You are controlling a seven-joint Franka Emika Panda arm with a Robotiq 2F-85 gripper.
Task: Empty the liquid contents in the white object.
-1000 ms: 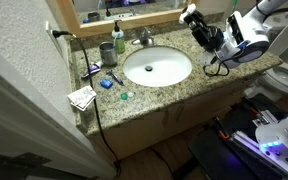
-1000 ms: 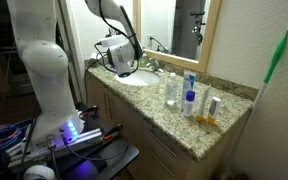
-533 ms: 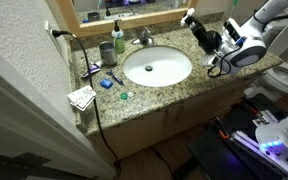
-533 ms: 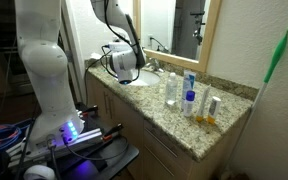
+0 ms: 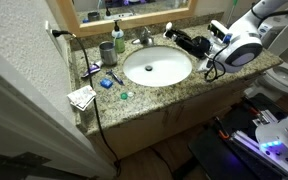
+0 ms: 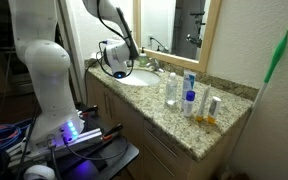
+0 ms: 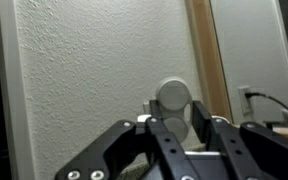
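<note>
My gripper (image 7: 173, 128) is shut on the small round white object (image 7: 173, 97), which sits between the two black fingers (image 7: 208, 135). The wrist view looks sideways at a textured wall. In an exterior view the gripper (image 5: 174, 40) lies tipped on its side, pointing along the back edge of the white sink (image 5: 134, 66). The white object is small but visible there. In an exterior view the arm's wrist (image 6: 115, 56) hangs by the sink (image 6: 141, 79) and hides the fingers.
A faucet (image 5: 144, 37) stands behind the sink and a metal cup (image 5: 106, 52) left of it. A small green piece (image 5: 125, 96), a blue item (image 5: 106, 84) and paper (image 5: 82, 97) lie on the granite counter. Several bottles (image 6: 189, 95) stand further along. A toilet (image 5: 284, 76) is beside the counter.
The gripper swung from pointing upward beside the sink to lying on its side, and moved toward the sink's back edge with the white object still held.
</note>
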